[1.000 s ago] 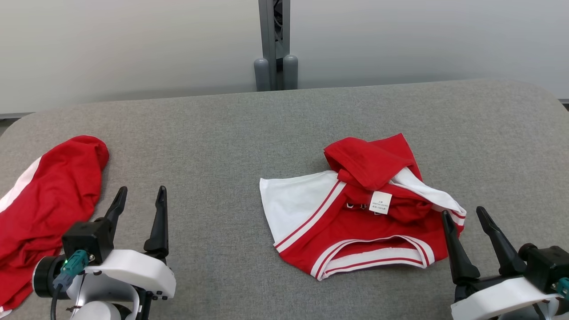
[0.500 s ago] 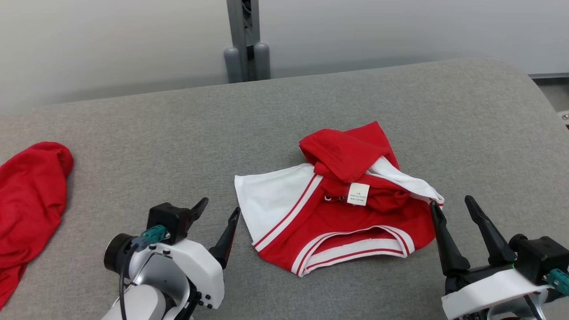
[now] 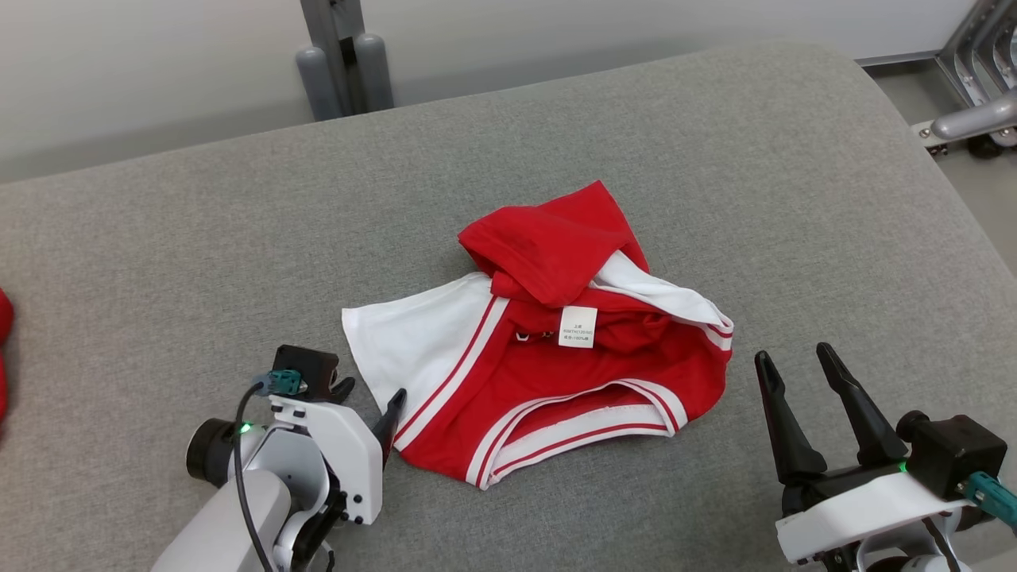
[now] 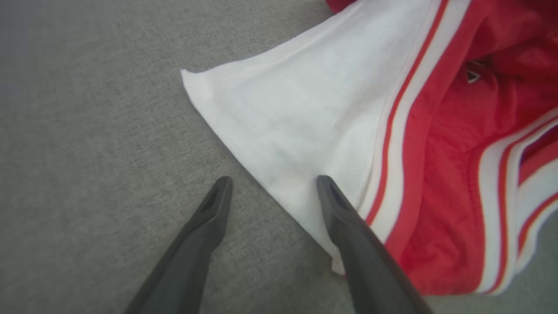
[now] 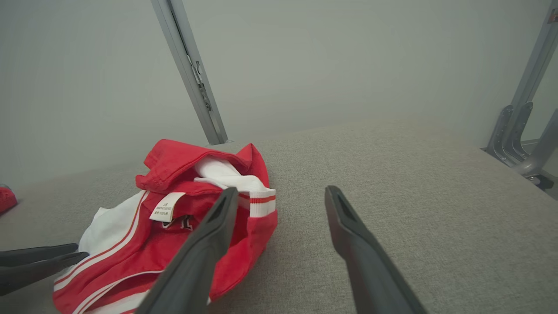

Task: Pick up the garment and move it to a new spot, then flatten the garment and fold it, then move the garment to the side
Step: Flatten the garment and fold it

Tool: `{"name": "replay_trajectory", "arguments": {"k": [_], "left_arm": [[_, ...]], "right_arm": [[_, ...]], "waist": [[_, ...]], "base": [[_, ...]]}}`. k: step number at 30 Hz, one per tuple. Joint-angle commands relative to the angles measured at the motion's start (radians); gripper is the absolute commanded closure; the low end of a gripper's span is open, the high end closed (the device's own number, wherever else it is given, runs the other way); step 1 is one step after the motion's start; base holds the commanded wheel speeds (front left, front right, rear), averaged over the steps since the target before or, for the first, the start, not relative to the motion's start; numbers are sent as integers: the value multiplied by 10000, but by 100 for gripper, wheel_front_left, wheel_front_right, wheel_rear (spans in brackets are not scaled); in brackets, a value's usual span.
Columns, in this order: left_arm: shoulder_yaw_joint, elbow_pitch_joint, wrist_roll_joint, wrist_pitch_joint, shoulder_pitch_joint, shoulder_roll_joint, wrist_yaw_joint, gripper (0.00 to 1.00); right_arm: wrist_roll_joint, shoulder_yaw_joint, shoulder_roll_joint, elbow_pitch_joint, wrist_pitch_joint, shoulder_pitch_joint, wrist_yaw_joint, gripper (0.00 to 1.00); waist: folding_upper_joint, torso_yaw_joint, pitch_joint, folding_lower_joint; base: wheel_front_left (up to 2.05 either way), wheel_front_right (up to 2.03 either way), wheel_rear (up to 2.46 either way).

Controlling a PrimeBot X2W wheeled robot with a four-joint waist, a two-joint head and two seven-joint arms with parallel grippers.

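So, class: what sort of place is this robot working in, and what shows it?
Probably a robotics lab or test room, not a home: a grey fabric-covered table, a plain pale wall with a bare metal post behind it, and metal framing beside the table. One red-and-white garment lies crumpled there.

Grey fabric-covered table [image 3: 794,159], crumpled red-and-white garment [image 3: 548,373] lying mid-surface, red cloth [image 3: 3,349] at left edge
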Motion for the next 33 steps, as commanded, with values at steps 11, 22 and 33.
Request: {"name": "replay_trajectory", "arguments": {"k": [11, 22, 33], "left_arm": [[669, 672, -213, -1803, -580, -118, 10, 100], [1756, -1840, -363, -3078, 460, 669, 1032, 100], [2635, -4212, -819, -2767, 2307, 1386, 2291, 100]], "right_arm": [[89, -293, -60, 204, -248, -198, 6, 0], [-56, -829, -57, 151, -198, -188, 6, 0], [-123, -1196, -58, 91, -46, -239, 6, 0]], "waist": [[0, 288, 122, 0], [0, 1157, 28, 0], [0, 1694, -30, 0]], "base": [[0, 0, 0], [0, 0, 0], [0, 0, 0]]}}
